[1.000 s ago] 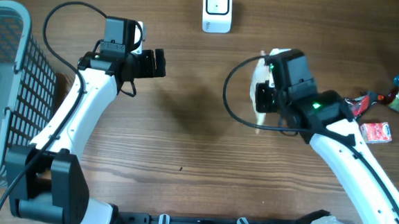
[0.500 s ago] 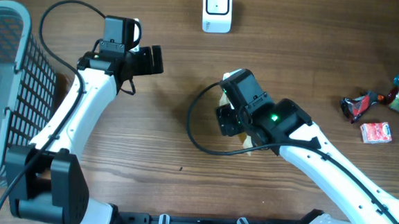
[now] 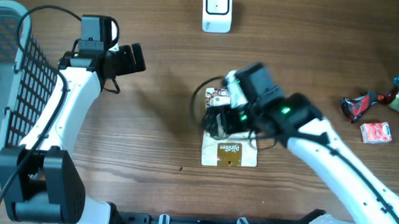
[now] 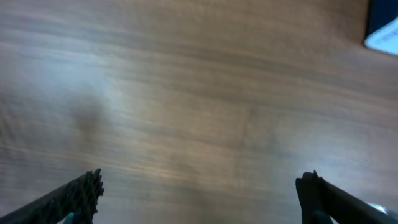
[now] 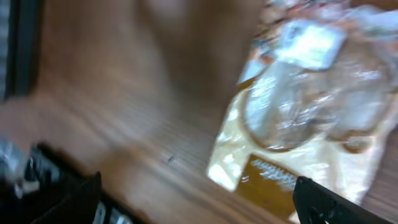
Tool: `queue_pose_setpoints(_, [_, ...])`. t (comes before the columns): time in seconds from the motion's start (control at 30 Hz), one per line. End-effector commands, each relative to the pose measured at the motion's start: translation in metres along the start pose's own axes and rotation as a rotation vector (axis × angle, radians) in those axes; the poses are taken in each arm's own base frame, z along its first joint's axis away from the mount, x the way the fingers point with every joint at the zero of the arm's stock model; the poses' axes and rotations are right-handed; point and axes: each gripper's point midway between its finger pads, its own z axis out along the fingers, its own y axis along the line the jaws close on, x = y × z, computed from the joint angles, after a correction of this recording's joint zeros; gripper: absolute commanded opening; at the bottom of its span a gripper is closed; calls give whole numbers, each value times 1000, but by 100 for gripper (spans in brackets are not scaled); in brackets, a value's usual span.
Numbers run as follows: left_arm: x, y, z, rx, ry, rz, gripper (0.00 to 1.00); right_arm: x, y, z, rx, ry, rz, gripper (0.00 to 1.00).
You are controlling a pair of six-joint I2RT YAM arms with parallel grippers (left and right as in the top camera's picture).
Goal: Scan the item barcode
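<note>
Right claw point(image 3: 220, 121) spread wide, gripping nothing. Clear-and-yellow plastic snack packet point(image 3: 229, 154) lies flat on wooden tabletop point(image 3: 148, 157), just beneath and ahead of it. Left claw point(image 3: 132, 59) spread wide too, packet well apart from it.

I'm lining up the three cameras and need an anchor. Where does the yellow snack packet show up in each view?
Overhead: the snack packet lies flat near the centre of the picture, its upper part hidden under the right gripper.
Right wrist: it fills the right half of the picture, blurred, lying on the wood.
Left wrist: not in it.
Shared landmark: the wooden table, whose grain shows in all three views.
</note>
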Motion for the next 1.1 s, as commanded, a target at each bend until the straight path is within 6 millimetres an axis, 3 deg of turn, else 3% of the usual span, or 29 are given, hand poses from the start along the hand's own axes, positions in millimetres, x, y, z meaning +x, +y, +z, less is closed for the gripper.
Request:
queue_pose_setpoints(0.0, [22,-42,-9,187,102,-17,100,-23,-33,-22,-114,-33,154,100])
queue_pose_setpoints(0.13, [52,-62,-11,159,201,-66,100,-19,-88,-12,-220,2,229,100])
queue_pose_setpoints(0.27, [72,-73,-13,139,273,-195,100,12,-113,30,-360,97,260,100])
queue_pose_setpoints(0.33, [77,-76,-14,138,285,-183,100,16,-107,40,-449,88,216,100])
queue_pose_setpoints(0.43, [83,-83,-15,142,297,-175,100,26,-117,56,-432,105,221,100])
queue_pose_setpoints(0.5, [97,-88,-13,137,328,-164,100,37,-140,72,-338,116,255,100])
queue_pose_setpoints(0.6, [123,-89,-2,127,374,-205,100,39,-165,78,-316,54,296,100])
queue_pose_setpoints(0.67, [141,-93,4,176,421,-236,100,41,-169,78,-349,19,345,100])
queue_pose_setpoints(0.8, [169,-102,11,261,496,-306,98,46,-148,79,-475,4,337,100])
queue_pose_setpoints(0.83, [172,-101,12,256,501,-310,81,47,-148,80,-476,2,355,98])
queue_pose_setpoints(0.87, [173,-100,12,253,504,-315,36,48,-150,83,-464,-3,380,91])
queue_pose_setpoints(0.9, [171,-101,12,257,500,-324,12,49,-152,86,-461,-8,402,85])
queue_pose_setpoints(0.93, [169,-104,12,271,496,-335,4,52,-152,88,-461,-8,431,77])
queue_pose_setpoints(0.97, [168,-112,10,310,508,-344,4,54,-153,90,-461,-10,453,71])
queue_pose_setpoints(1.07, [179,-128,3,359,552,-325,4,53,-154,91,-462,-29,440,72])
